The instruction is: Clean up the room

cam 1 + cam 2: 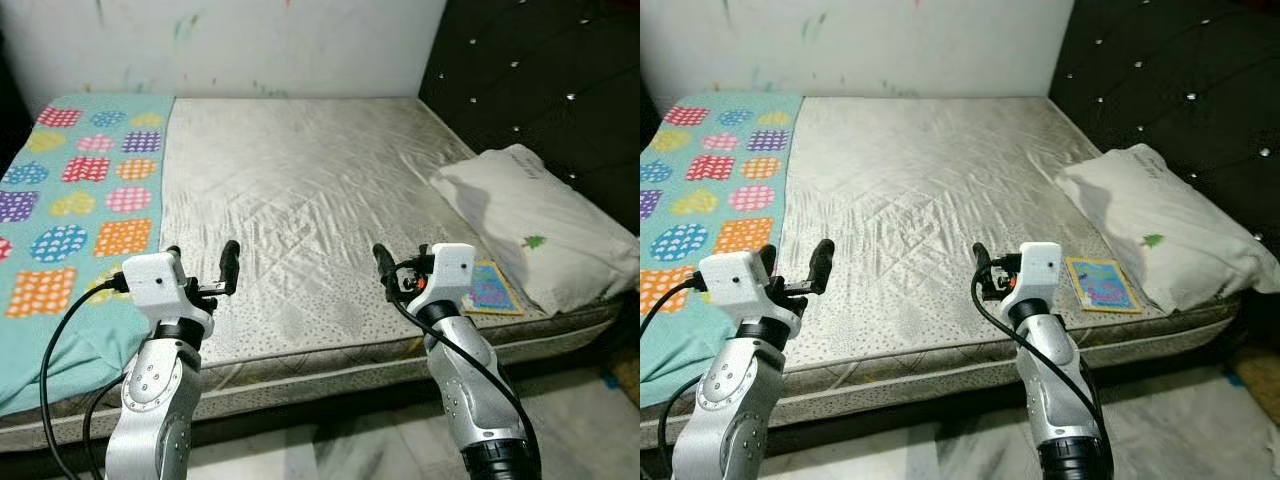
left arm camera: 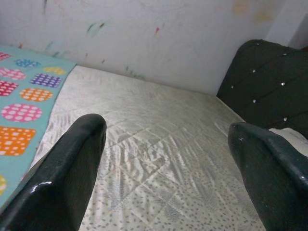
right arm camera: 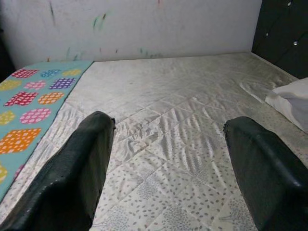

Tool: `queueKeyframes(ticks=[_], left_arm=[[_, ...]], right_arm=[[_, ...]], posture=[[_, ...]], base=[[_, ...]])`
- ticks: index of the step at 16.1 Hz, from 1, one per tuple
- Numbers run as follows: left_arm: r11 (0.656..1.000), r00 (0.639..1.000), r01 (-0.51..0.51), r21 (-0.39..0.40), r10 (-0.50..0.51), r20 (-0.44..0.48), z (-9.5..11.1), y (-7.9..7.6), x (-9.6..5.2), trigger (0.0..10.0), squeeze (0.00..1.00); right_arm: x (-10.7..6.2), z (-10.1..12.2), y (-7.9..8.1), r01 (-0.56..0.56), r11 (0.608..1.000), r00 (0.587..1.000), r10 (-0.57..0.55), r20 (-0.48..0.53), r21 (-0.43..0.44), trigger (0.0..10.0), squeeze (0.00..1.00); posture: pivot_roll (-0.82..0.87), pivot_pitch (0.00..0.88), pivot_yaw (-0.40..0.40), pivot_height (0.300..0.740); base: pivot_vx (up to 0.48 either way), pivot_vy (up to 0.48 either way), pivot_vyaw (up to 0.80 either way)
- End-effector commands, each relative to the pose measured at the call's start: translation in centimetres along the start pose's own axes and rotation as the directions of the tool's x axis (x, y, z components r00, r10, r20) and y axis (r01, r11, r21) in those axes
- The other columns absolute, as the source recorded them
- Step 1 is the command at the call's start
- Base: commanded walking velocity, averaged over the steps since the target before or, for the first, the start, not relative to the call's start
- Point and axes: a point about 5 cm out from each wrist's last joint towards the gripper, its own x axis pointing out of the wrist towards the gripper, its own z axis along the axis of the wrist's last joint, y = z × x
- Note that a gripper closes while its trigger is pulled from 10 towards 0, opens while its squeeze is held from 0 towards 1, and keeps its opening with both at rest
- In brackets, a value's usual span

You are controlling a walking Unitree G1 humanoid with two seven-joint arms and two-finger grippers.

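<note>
A bare, cream quilted mattress (image 1: 300,190) lies in front of me. A teal blanket (image 1: 70,220) with coloured dotted patches covers its left side. On the right side rests a white pillow (image 1: 535,235), and a small colourful book (image 1: 490,290) lies flat beside it near the front edge. My left gripper (image 1: 202,262) hovers open over the mattress's near edge, next to the blanket. My right gripper (image 1: 405,268) is open too, just left of the book. Neither holds anything. The wrist views look across the mattress (image 2: 159,144) between the spread fingers (image 3: 77,178).
A black tufted headboard (image 1: 540,80) stands along the right side behind the pillow. A white wall (image 1: 250,40) with paint marks runs along the far side of the bed. Pale marble floor (image 1: 330,450) shows below the bed's front edge by my arms.
</note>
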Motion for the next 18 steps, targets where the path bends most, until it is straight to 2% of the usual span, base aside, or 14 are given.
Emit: queueKeyframes(ticks=[1, 14, 18], left_arm=[[1.000, 1.000, 0.019, -0.004, -0.018, 0.010, 0.23, -0.31, 0.03, 10.0, 0.00], [0.999, 0.999, 0.035, -0.004, -0.035, 0.006, 0.16, -0.48, 0.26, 10.0, 0.00], [1.000, 1.000, 0.013, -0.012, -0.012, 0.014, 0.08, -0.47, 0.34, 10.0, 0.00]], right_arm=[[0.14, 0.35, -0.19, 0.002, 1.000, 1.000, -0.002, 0.011, 0.000, 10.0, 0.00], [0.36, 0.36, -0.10, -0.002, 1.000, 1.000, 0.002, 0.013, 0.008, 10.0, 0.00], [0.44, 0.40, -0.09, -0.004, 1.000, 1.000, 0.004, 0.017, 0.014, 10.0, 0.00]], posture=[[0.03, 0.038, -0.062, 0.740], [0.03, 0.035, -0.057, 0.740], [0.03, 0.033, -0.056, 0.740]], base=[[0.364, 0.000, 0.00], [0.394, 0.000, 0.00], [0.000, 0.000, 0.00]])
